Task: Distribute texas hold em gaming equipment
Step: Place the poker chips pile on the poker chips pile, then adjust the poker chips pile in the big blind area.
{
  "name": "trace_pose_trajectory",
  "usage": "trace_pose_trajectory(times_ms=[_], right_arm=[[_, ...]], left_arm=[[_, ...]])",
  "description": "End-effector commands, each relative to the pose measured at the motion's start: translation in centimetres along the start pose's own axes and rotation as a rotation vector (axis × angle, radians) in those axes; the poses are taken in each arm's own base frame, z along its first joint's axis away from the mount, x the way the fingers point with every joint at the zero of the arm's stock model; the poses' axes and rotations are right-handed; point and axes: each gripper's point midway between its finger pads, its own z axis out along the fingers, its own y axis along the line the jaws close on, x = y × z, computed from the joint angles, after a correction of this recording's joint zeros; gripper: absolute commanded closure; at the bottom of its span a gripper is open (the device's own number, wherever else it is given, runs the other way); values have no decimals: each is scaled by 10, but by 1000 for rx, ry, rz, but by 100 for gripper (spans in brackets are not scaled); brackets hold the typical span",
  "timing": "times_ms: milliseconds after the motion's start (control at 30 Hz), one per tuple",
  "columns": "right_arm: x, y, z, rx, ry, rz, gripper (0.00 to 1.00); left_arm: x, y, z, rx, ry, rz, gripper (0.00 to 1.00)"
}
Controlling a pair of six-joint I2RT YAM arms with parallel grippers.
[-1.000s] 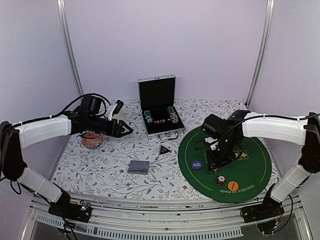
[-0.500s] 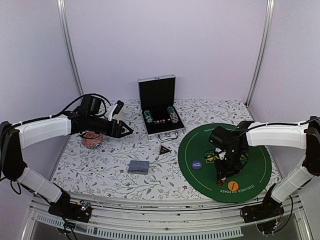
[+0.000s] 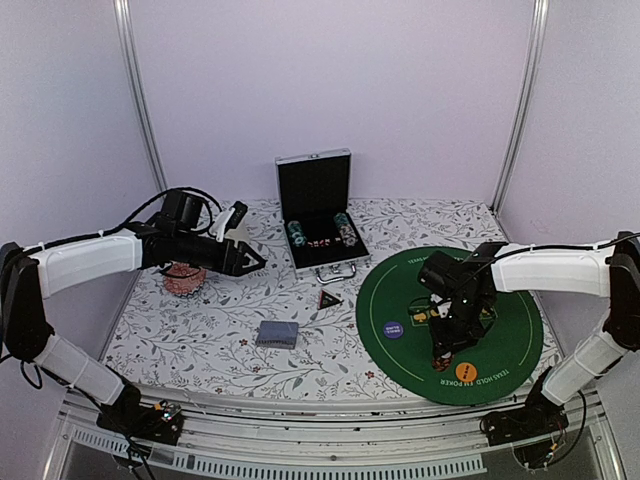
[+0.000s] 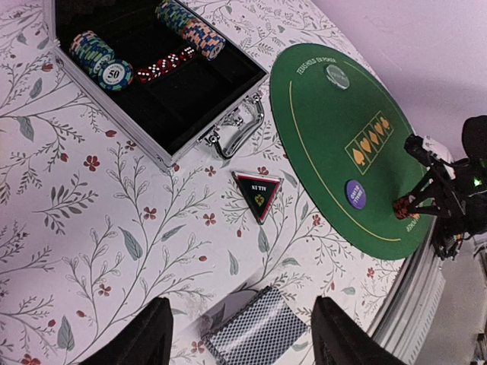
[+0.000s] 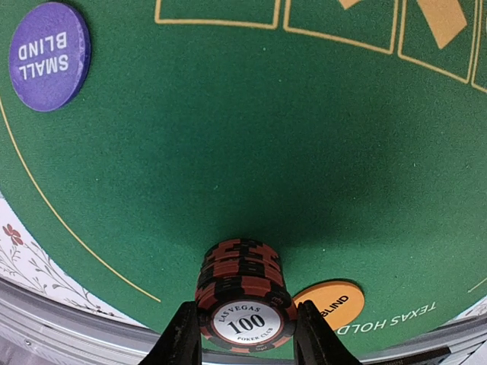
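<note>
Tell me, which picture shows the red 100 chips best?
The right wrist view: the red chip stack sits close up between the fingers of the right end effector, its 100 readable. The left wrist view shows only a distant red speck; from the top, the arm partly hides it.

Floral tablecloth (image 3: 200, 330) spread flat; 2 metal poles (image 3: 143, 100) against pale backdrop (image 3: 330, 80)

My left arm (image 3: 90, 262) stretches out level, and my left gripper (image 3: 243, 243) hangs with its fingers spread wide, holding nothing. My right arm (image 3: 545, 268) bends at the wrist, so my right gripper (image 5: 245, 340) points steeply downward, fingers pinched on a chip stack (image 5: 242, 285).
</note>
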Motion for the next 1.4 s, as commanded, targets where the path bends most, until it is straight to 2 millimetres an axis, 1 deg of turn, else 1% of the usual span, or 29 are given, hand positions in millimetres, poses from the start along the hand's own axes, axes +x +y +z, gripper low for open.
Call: trace_pose_trajectory(times_ms=[0, 100, 200, 300, 333, 400, 533, 600, 700, 867, 967, 1100, 1367], right_arm=[[3, -7, 0, 24, 5, 10, 86], [2, -6, 1, 17, 3, 10, 85], [3, -5, 3, 18, 12, 7, 82], [6, -6, 4, 25, 28, 4, 66], [7, -7, 4, 29, 32, 4, 59], [7, -8, 3, 32, 34, 4, 41], [4, -7, 0, 33, 21, 1, 16], [3, -4, 1, 17, 18, -4, 10], [4, 0, 10, -6, 32, -14, 9], [6, -2, 23, 8, 56, -21, 8], [7, 0, 31, 7, 72, -29, 10], [5, -1, 37, 27, 83, -41, 23], [3, 1, 39, 31, 98, -69, 49]], left_arm=[[-4, 3, -5, -7, -10, 5, 36], [-4, 3, -4, -7, -9, 6, 36], [-4, 3, -4, -7, -8, 9, 36], [-4, 3, -4, -7, -9, 11, 36], [-4, 3, -4, -7, -8, 11, 36], [-4, 3, -4, -7, -8, 10, 36], [-3, 4, -4, -6, -6, 8, 36], [-3, 4, -4, -6, -7, 9, 36], [-3, 3, -4, -4, -6, 8, 36], [-3, 4, -5, -9, -8, 11, 36], [-2, 4, -5, -9, -5, 10, 36], [-2, 4, -6, -8, -7, 10, 36], [-1, 6, -6, -15, -7, 8, 36]])
